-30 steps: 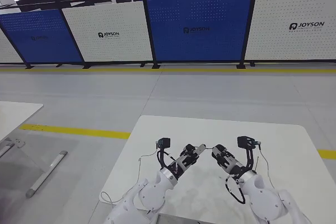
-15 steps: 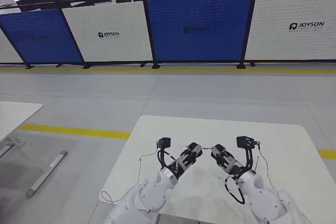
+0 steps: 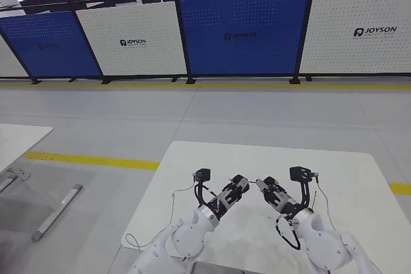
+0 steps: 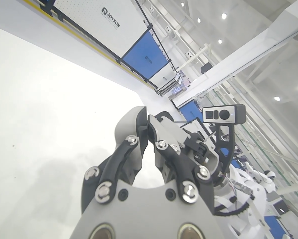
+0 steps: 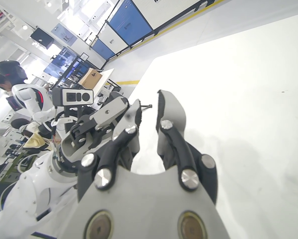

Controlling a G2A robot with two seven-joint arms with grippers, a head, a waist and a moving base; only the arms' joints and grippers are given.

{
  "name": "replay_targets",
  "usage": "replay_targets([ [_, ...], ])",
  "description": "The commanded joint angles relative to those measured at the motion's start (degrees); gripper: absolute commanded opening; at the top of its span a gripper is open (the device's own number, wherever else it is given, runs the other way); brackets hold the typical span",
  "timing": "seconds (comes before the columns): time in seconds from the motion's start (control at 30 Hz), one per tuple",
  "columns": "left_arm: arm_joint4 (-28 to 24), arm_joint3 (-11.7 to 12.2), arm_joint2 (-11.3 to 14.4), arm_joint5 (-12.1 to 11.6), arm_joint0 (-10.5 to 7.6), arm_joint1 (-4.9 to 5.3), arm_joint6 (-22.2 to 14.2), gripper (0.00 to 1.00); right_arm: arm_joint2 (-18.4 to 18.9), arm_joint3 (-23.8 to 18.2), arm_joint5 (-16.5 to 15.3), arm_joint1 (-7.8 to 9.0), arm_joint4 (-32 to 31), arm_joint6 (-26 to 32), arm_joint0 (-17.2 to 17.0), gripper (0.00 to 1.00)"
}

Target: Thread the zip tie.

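From above, the left gripper [image 3: 241, 182] and right gripper [image 3: 262, 184] are sitting tip to tip over the table [image 3: 192, 161], with the zip tie [image 3: 252, 181] bridging them as a thin dark line. In the left wrist view, the left jaws are pressing together, probably on the tie, though it is too thin to confirm. In the right wrist view, the right jaws are standing apart, with the tie's small dark end poking into the gap. No loop is showing, so most of the threading seems to be waiting.
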Motion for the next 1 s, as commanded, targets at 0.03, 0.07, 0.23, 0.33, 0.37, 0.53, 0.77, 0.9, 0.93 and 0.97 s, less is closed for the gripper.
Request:
replay_targets([
  [0.03, -0.4, 0.3, 0.1, 0.4, -0.12, -0.11, 0.6, 0.0, 0.0, 0.1, 0.3, 0.01, -0.3, 0.0, 0.0, 1.0],
  [0.07, -0.7, 0.4, 0.1, 0.5, -0.13, -0.16, 1.0, 0.0, 0.1, 0.1, 0.3, 0.03, -0.4, 0.0, 0.0, 1.0],
  [0.23, -1.1, 0.4, 0.1, 0.7, -0.19, -0.26, 1.4, 0.0, 0.9, 0.1, 1.3, 0.14, -0.8, -0.5, -0.6, 1.0],
  [0.33, 0.1, 0.2, 0.2, 0.6, -0.31, -0.19, 0.7, 0.0, 1.2, 0.2, 1.6, 0.26, -1.9, -0.2, -0.7, 1.0],
  [0.37, 0.1, 0.2, 0.2, 0.6, -0.31, -0.19, 0.7, 0.0, 1.2, 0.2, 1.7, 0.27, -2.0, -0.1, -0.8, 1.0],
  [0.53, 0.1, 0.2, 0.2, 0.6, -0.31, -0.19, 0.7, 0.0, 1.2, 0.2, 1.7, 0.27, -2.0, -0.1, -0.8, 1.0],
  [0.77, -2.2, 0.5, 0.2, 1.7, -0.3, -0.39, 1.2, 0.0, 1.1, 0.3, 1.6, 0.27, -2.0, -0.2, -0.8, 1.0],
  [0.9, -5.7, 0.4, -0.7, 3.1, -0.32, -0.59, 2.3, 0.0, 1.1, 1.3, -2.0, 0.52, -3.4, 0.8, -0.7, 1.0],
  [0.93, -6.1, 0.4, -1.0, 3.3, -0.26, -0.6, 2.6, 0.0, 1.1, 1.6, -2.7, 0.62, -4.3, 1.1, -0.7, 1.0],
  [0.97, -6.9, 0.4, -1.3, 3.6, -0.14, -0.63, 2.9, 0.0, 1.2, 1.8, -3.4, 0.73, -5.4, 1.2, -0.6, 1.0],
])
